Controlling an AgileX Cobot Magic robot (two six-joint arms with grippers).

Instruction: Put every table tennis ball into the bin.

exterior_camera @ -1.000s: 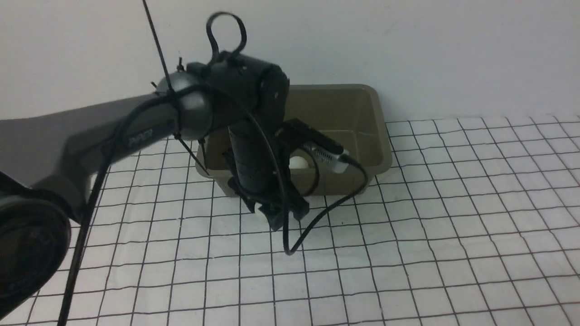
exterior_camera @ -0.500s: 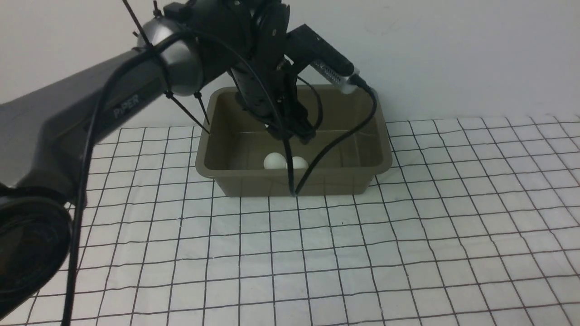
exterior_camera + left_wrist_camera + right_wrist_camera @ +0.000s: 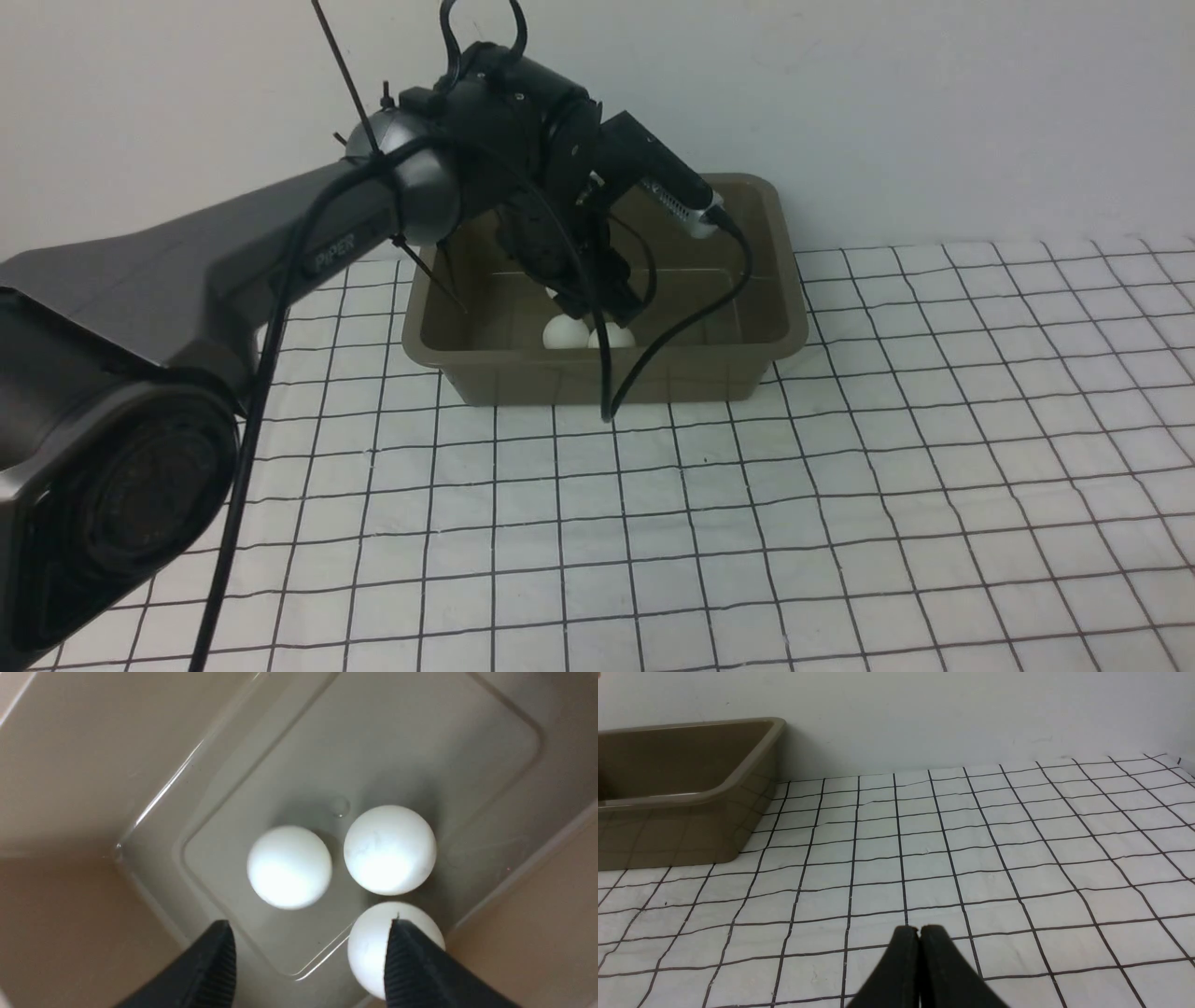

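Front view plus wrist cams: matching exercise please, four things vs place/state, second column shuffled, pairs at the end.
Things:
1. table tennis balls
2. left gripper
3. right gripper
4. bin

Place or state:
A. shut, above the grid cloth
B. olive-brown, standing on the grid cloth
C. white, all three lying on the bin's floor
D. open, pointing down into the bin

Pairs: 1-C, 2-D, 3-A, 4-B
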